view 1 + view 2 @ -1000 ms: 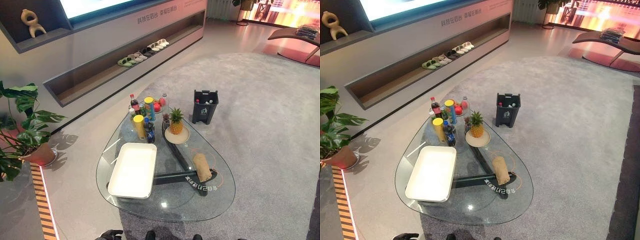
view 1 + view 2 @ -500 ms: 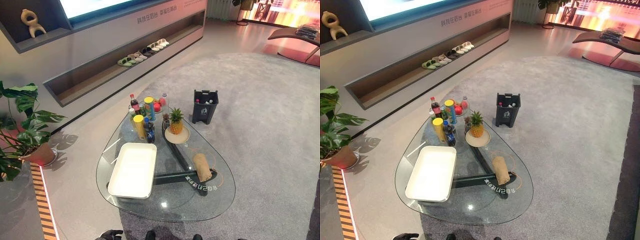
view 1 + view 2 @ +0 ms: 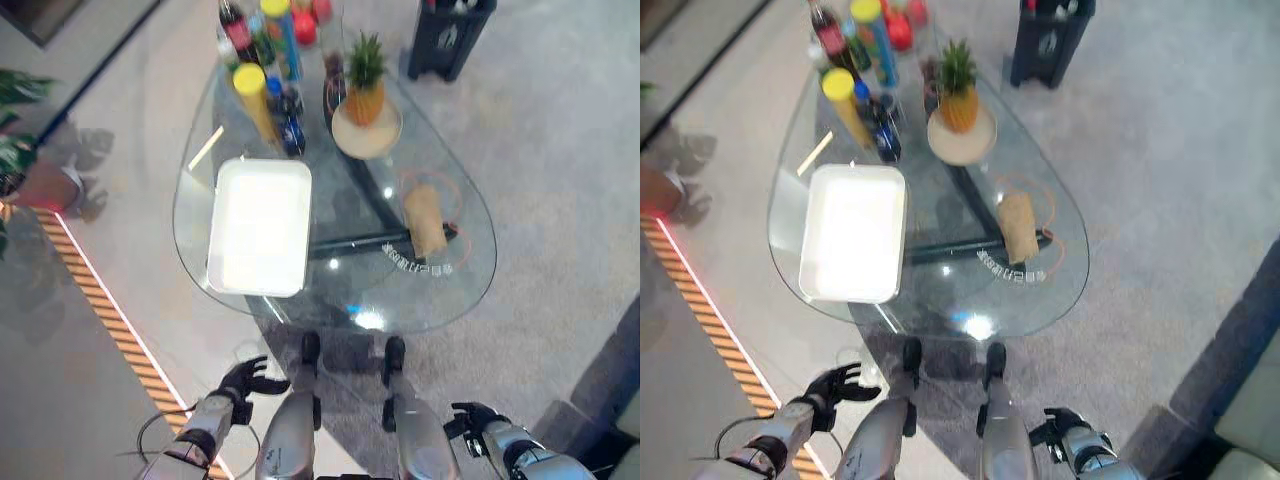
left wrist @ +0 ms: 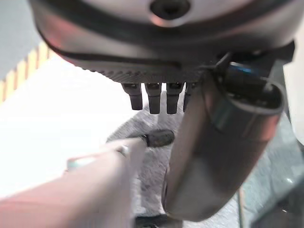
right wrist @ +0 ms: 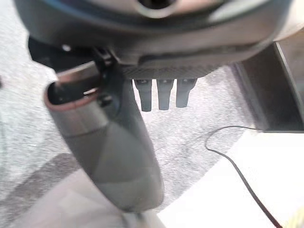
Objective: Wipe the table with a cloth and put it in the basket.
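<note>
A rolled tan cloth [image 3: 427,220] lies on the right part of the glass table [image 3: 470,285], above the table's dark frame. A white rectangular basket [image 3: 260,228] stands on the table's left part, with nothing in it. My left hand [image 3: 243,382] hangs low at my side, short of the table's near edge, fingers spread and holding nothing. My right hand [image 3: 472,420] hangs at the other side, over the carpet. In the wrist views the left fingers [image 4: 154,102] and the right fingers [image 5: 164,97] point straight down at the floor.
Several bottles and a yellow can [image 3: 252,95] crowd the table's far end beside a pineapple [image 3: 364,85] on a plate. A dark bin [image 3: 447,35] stands on the carpet beyond. A potted plant [image 3: 25,165] is at the far left, by an orange-striped floor strip [image 3: 110,320].
The camera has tipped downward, so the whole picture shifted and both hands now show at the lower edge. The cloth, the basket and the other things on the table have not moved.
</note>
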Robot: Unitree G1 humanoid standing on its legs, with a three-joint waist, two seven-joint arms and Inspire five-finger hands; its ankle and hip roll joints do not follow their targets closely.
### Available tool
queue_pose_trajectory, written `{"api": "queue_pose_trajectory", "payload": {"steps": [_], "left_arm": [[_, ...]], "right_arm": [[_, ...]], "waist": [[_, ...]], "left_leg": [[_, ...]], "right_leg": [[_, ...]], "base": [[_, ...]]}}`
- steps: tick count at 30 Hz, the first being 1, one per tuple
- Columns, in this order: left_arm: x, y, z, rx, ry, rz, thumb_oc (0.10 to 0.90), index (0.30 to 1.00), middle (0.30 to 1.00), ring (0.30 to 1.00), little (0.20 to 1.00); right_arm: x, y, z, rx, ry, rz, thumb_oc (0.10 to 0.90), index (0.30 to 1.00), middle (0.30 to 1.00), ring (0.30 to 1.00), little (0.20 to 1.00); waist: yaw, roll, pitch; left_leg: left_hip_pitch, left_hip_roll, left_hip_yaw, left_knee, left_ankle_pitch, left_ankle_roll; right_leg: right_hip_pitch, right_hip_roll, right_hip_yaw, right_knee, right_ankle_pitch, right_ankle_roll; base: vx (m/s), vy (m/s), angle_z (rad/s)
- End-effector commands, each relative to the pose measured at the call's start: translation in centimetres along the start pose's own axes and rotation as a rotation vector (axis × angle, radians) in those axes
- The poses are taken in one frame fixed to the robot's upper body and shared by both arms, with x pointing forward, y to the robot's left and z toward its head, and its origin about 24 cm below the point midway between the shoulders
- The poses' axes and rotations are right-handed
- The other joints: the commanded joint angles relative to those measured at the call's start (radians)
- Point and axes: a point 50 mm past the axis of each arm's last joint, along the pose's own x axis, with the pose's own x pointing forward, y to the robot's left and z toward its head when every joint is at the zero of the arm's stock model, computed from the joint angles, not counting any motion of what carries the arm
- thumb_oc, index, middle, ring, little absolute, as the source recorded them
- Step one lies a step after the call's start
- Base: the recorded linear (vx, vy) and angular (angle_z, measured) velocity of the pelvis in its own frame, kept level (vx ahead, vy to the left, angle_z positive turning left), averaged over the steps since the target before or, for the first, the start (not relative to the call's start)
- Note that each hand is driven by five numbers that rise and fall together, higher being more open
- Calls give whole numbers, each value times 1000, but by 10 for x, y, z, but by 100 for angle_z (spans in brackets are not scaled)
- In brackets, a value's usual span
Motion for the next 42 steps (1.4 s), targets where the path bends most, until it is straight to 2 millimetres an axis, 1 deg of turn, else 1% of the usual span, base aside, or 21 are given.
{"api": "queue_pose_trajectory", "payload": {"steps": [1,2,3,4,6,9,10,11,14,17,22,24,27,29,30,31,32,34,38,42], "left_arm": [[-2,17,0,-34,2,53,800,900,900,900,900],[-1,18,4,-27,-2,57,800,900,900,900,900],[-1,18,5,-24,-3,57,800,900,900,900,900],[0,19,9,-11,-11,55,800,900,900,900,900],[0,19,12,-5,-20,53,800,900,900,900,900],[1,20,19,-8,-41,54,800,900,900,900,900],[1,20,21,-10,-46,58,800,900,900,900,900],[1,20,21,-10,-48,60,800,900,900,900,900],[1,18,20,-13,-54,50,800,900,900,900,900],[0,18,18,-8,-52,42,800,900,900,900,900],[0,20,18,0,-54,46,800,900,900,900,900],[0,19,16,4,-54,42,800,900,900,900,900],[0,18,14,6,-52,39,800,900,900,900,900],[-1,20,14,9,-48,43,800,900,900,900,900],[-1,22,13,9,-44,46,800,900,900,900,900],[-1,22,13,9,-44,46,800,900,900,900,900],[-1,23,11,12,-37,51,800,900,900,900,900],[-2,24,9,14,-34,53,800,900,900,900,900],[-4,28,4,20,-24,64,800,900,900,900,900],[-5,30,-1,24,-13,67,800,900,900,900,900]], "right_arm": [[-1,-15,-6,42,6,-61,800,900,900,900,900],[-1,-17,2,61,-19,-73,800,900,900,900,900],[-1,-17,4,66,-28,-77,800,900,900,900,900],[-2,-19,14,81,-63,-88,800,900,900,900,900],[-2,-20,23,89,-91,-96,800,900,900,900,900],[-4,-25,38,100,-139,-120,800,900,900,900,900],[-4,-27,43,108,-150,-128,800,900,900,900,900],[-5,-27,44,109,-152,-130,800,900,900,900,900],[-5,-29,44,102,-152,-137,800,900,900,900,900],[-4,-27,42,104,-155,-137,800,900,900,900,900],[-4,-26,44,111,-160,-134,800,900,900,900,900],[-4,-26,39,112,-153,-135,800,900,900,900,900],[-4,-28,38,121,-162,-167,800,900,900,900,900],[-6,-33,42,127,-196,-233,800,900,900,900,900],[-7,-40,45,148,-220,-290,800,900,900,900,900],[-7,-39,45,148,-220,-290,800,900,900,900,900],[-11,-49,52,207,-263,-373,800,900,900,900,900],[-14,-58,60,257,-308,-438,800,900,900,900,900],[-35,-93,93,398,-484,-652,800,900,900,900,900],[-56,-117,120,514,-626,-748,800,900,900,900,900]], "waist": [[12,-28,-1],[12,-30,3],[11,-31,6],[9,-36,15],[8,-40,20],[11,-40,21],[14,-40,21],[15,-41,21],[19,-38,21],[21,-37,21],[23,-42,21],[24,-41,21],[23,-38,21],[22,-39,21],[21,-39,21],[21,-39,21],[22,-41,21],[21,-42,21],[22,-48,21],[22,-51,21]], "left_leg": [[-134,-63,2,151,-45,42],[-186,-67,-6,209,-57,45],[-206,-70,-7,235,-64,46],[-264,-76,-14,305,-84,49],[-309,-79,-17,366,-107,52],[-399,-70,-18,485,-153,67],[-436,-63,-15,535,-172,69],[-452,-61,-15,555,-178,68],[-494,-58,-15,617,-204,70],[-509,-59,-14,651,-224,72],[-519,-61,-14,664,-232,72],[-520,-63,-14,673,-234,69],[-527,-67,-12,684,-235,67],[-527,-70,-13,686,-237,66],[-525,-72,-14,691,-239,64],[-525,-72,-14,691,-239,64],[-521,-72,-14,698,-246,64],[-520,-71,-13,705,-251,64],[-497,-70,-9,695,-260,65],[-476,-70,-8,684,-264,67]], "right_leg": [[-174,-25,36,227,-47,-5],[-221,-24,37,272,-59,-10],[-238,-23,39,290,-64,-12],[-288,-19,47,340,-79,-19],[-328,-16,55,385,-98,-26],[-424,-15,62,498,-137,-44],[-460,-16,62,551,-156,-51],[-475,-14,65,572,-163,-54],[-514,-15,69,637,-186,-64],[-528,-15,64,674,-198,-69],[-535,-11,57,691,-208,-79],[-536,-11,53,703,-211,-81],[-536,-10,53,702,-211,-83],[-531,-6,55,696,-210,-85],[-528,-4,55,699,-212,-86],[-528,-4,55,699,-212,-86],[-522,-3,53,704,-215,-85],[-521,-3,53,710,-218,-85],[-496,1,49,698,-219,-82],[-478,1,47,689,-220,-80]], "base": [[-194,-13,8],[-130,-17,9],[-127,-32,18],[-90,-34,19],[-78,-39,23],[-65,-37,9],[-45,-38,2],[-21,-34,3],[7,-15,-5],[18,-15,-10],[4,-8,-3],[37,-17,-6],[37,-11,20],[31,-15,6],[24,-10,-20],[57,-23,3],[56,-24,29],[48,-27,26],[36,-26,-7],[43,-12,0]]}}
